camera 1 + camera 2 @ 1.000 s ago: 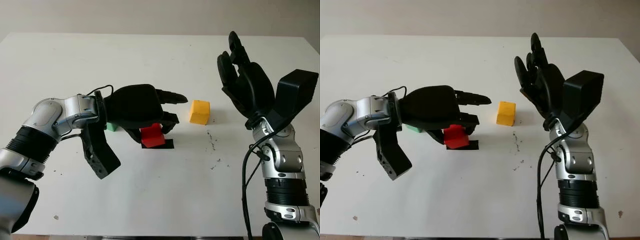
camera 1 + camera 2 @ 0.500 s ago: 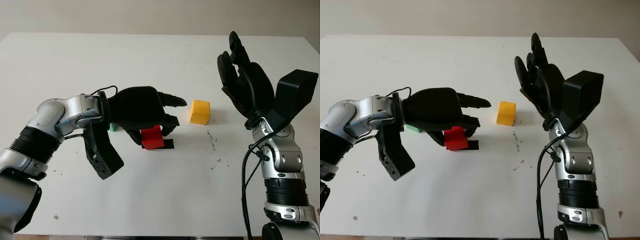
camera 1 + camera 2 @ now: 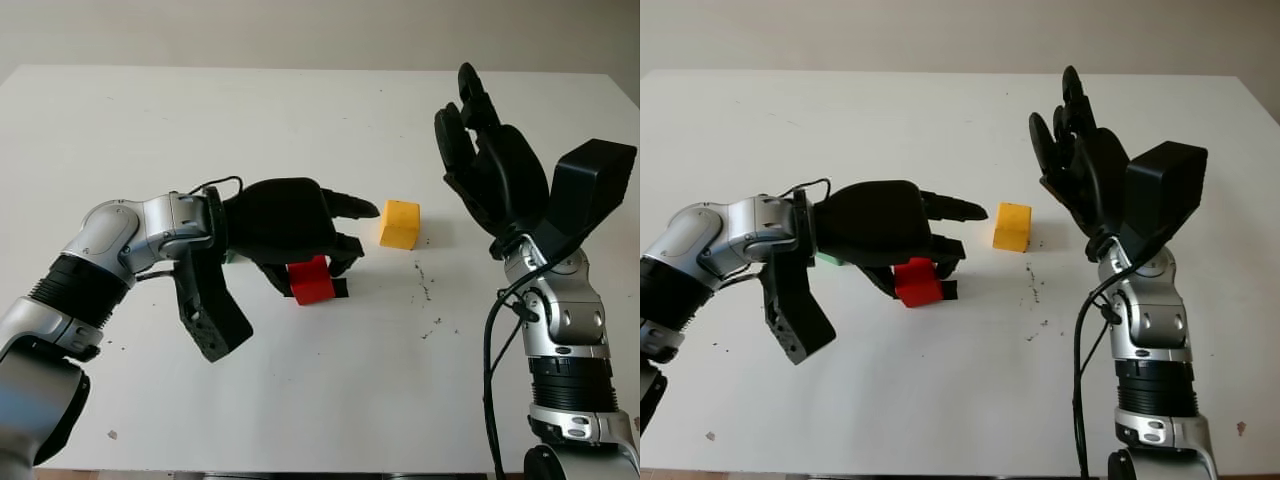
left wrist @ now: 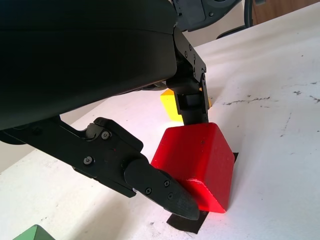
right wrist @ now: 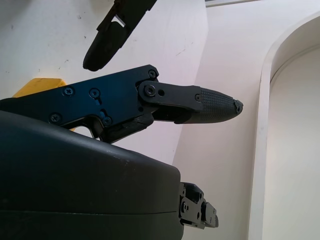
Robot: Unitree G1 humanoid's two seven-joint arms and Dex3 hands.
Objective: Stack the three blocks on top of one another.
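In the left eye view, the left hand [image 3: 290,225] reaches over the middle of the white table [image 3: 300,400], its fingers curled down around the red block [image 3: 312,279], which sits tilted over a small black patch [image 3: 338,289] on the tabletop. The yellow block [image 3: 399,223] stands apart just beyond the fingertips, toward the table's right side, and a sliver of the green block [image 3: 228,257] shows behind the left hand's shell. The right hand [image 3: 490,165] is raised above the right part of the table, open and holding nothing. In the right eye view, the same layout appears, with the green block [image 3: 828,261] peeking out at the left hand's wrist side. In the left wrist view, the red block [image 4: 197,162] is clamped between black fingers [image 4: 150,180], one corner lifted off the black patch [image 4: 185,224], with the yellow block [image 4: 170,102] beyond. In the right wrist view, the right hand's fingers [image 5: 200,102] extend freely, and the yellow block [image 5: 37,86] shows past them.
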